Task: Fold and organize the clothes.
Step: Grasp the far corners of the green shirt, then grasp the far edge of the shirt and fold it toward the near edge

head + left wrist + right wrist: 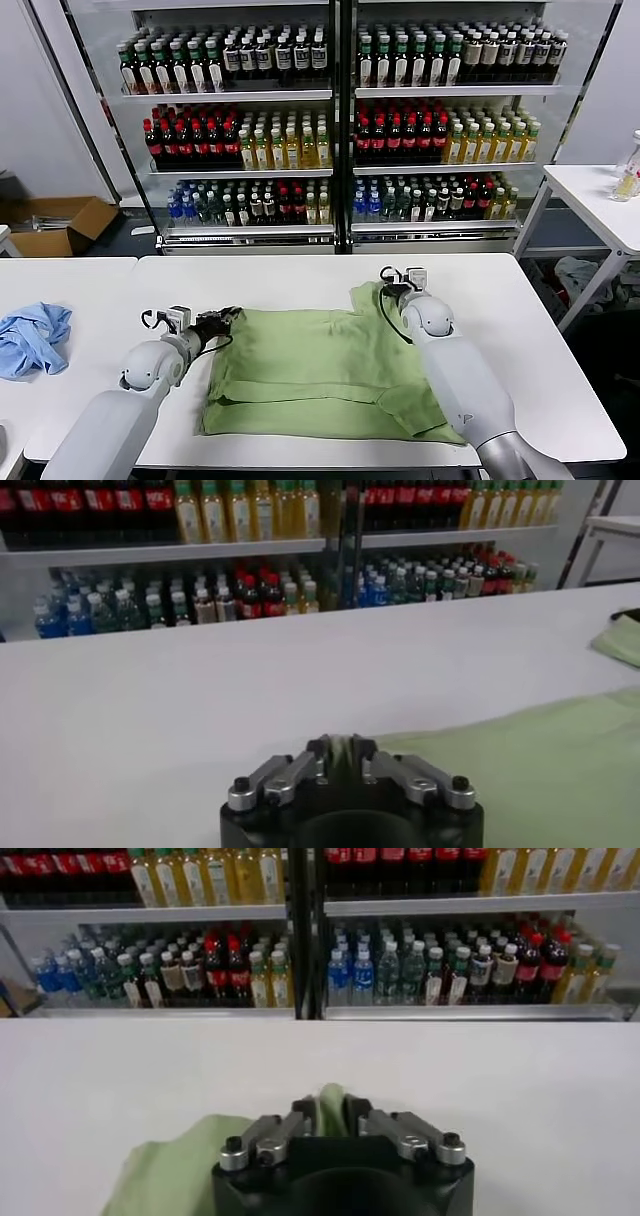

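The light green polo shirt (310, 375) lies spread on the white table (250, 275) in front of me, partly folded, its front side down so no print shows. My left gripper (229, 318) is shut on the shirt's far left corner; green cloth sits pinched between its fingers in the left wrist view (340, 748). My right gripper (396, 289) is shut on the shirt's far right corner, which is bunched up; a fold of green cloth (330, 1100) stands between its fingers in the right wrist view.
A crumpled light blue cloth (33, 337) lies on the table at the far left. Behind the table stand glass-door fridges (340, 120) full of bottles. A second white table (600, 200) stands at the right, and a cardboard box (60, 225) on the floor at the left.
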You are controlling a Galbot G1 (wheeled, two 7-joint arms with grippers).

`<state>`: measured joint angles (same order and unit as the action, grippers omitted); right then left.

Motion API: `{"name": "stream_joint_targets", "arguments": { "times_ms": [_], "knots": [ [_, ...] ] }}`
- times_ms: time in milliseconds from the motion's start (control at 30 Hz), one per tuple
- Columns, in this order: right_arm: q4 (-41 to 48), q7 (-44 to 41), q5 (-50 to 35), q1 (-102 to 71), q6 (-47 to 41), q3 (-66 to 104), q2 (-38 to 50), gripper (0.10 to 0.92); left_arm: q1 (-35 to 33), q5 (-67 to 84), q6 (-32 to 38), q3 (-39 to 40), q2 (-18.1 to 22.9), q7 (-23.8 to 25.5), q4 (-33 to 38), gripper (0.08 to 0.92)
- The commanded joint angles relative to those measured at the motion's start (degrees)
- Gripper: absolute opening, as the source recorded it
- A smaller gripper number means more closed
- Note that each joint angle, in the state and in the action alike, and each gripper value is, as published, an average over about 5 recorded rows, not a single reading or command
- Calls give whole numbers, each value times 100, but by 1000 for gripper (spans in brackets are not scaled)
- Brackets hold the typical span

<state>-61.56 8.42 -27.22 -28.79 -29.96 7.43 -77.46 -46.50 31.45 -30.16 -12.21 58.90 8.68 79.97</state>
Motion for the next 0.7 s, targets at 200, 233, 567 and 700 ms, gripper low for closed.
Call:
{"name": "stream_joint_targets", "arguments": {
  "times_ms": [200,233,567,700],
  "knots": [
    [-840,106,-465,-172,140,14,336,106,-276,588,-57,-221,-100,-359,622,87],
    [-1088,169,-615,-239,80,22,414,106,-323,653,-49,-242,-132,-403,712,86],
    [-3944,569,-1623,-1628,-320,463,1475,106,-1244,944,57,-643,-446,-702,1928,86],
    [-4692,589,-1639,-2468,-319,774,1825,106,-1609,991,138,-855,-511,-734,2171,85]
  ]
}}
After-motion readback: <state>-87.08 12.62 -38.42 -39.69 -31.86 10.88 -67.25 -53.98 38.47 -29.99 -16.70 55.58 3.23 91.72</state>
